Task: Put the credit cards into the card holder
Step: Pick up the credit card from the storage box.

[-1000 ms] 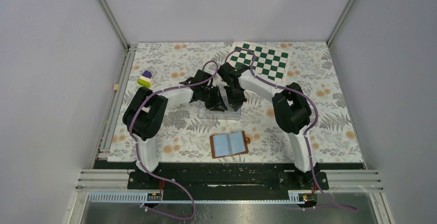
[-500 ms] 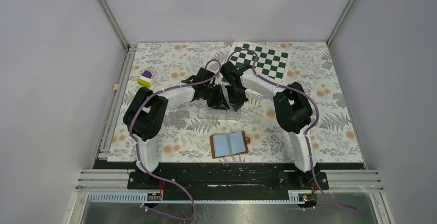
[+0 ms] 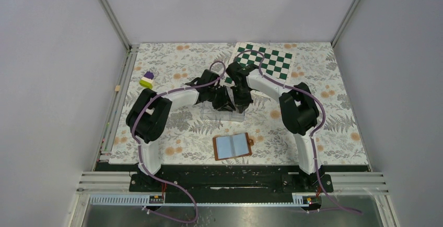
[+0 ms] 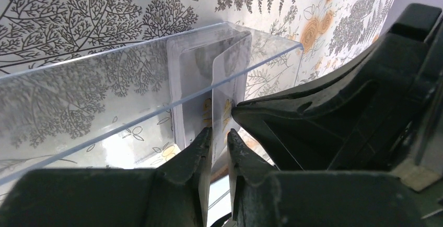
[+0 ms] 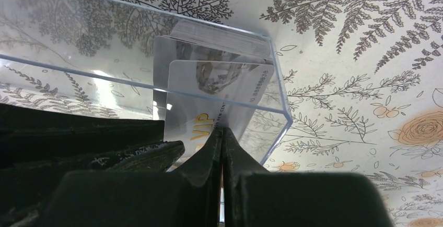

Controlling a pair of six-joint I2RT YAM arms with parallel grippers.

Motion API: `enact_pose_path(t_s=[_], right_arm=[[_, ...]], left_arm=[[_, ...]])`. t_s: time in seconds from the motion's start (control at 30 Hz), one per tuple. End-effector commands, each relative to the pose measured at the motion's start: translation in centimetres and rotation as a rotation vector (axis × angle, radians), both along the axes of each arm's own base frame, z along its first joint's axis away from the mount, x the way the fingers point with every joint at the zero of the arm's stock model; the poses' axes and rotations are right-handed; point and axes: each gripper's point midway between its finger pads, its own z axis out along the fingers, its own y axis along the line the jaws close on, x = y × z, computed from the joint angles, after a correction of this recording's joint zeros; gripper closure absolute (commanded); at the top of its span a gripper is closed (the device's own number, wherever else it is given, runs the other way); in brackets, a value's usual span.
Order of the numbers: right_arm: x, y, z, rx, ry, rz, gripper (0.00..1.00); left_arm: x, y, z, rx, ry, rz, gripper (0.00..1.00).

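A clear plastic case (image 3: 209, 114) lies mid-table with both grippers over it. In the right wrist view a stack of whitish credit cards (image 5: 219, 35) stands in the case (image 5: 78, 34). My right gripper (image 5: 222, 131) is shut on the lower edge of one upright card marked VIP (image 5: 219, 94). In the left wrist view that card (image 4: 230, 75) runs between my left gripper's (image 4: 219, 133) fingers, which stand narrowly apart around it. The right gripper's body (image 4: 313, 117) is close beside. The brown card holder (image 3: 232, 146) lies open near the front, pale blue pockets up.
A green and white checkerboard (image 3: 266, 60) lies at the back right. A purple and yellow block (image 3: 148, 80) sits at the left, with a small tan piece (image 3: 118, 88) at the mat's left edge. The floral mat (image 3: 334, 133) covers the table.
Both grippers have barely moved over the clear case. The card holder has not moved.
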Motion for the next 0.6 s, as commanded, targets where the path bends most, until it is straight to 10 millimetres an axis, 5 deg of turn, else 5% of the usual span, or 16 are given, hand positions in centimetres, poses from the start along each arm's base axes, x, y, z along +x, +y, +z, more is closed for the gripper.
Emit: enact_pose_path(t_s=[0.0,0.47,0.57], right_arm=[[-0.2,1.3,-0.5,0.062,0.009,-0.018,1.0],[0.5,1.6,3.8,0.135,-0.072,-0.013,0.96],[0.9,1.2,5.5,0.14,-0.122,-0.027,0.83]], left_arm=[[0.6,-3.3,3.2,-0.174,-0.059,-0.041,0.84],[0.9,-4.1,3.0,-0.213,-0.049,-0.039,0.96],[1.0,-4.1,2.7,-0.207,-0.043,-0.036,1.0]])
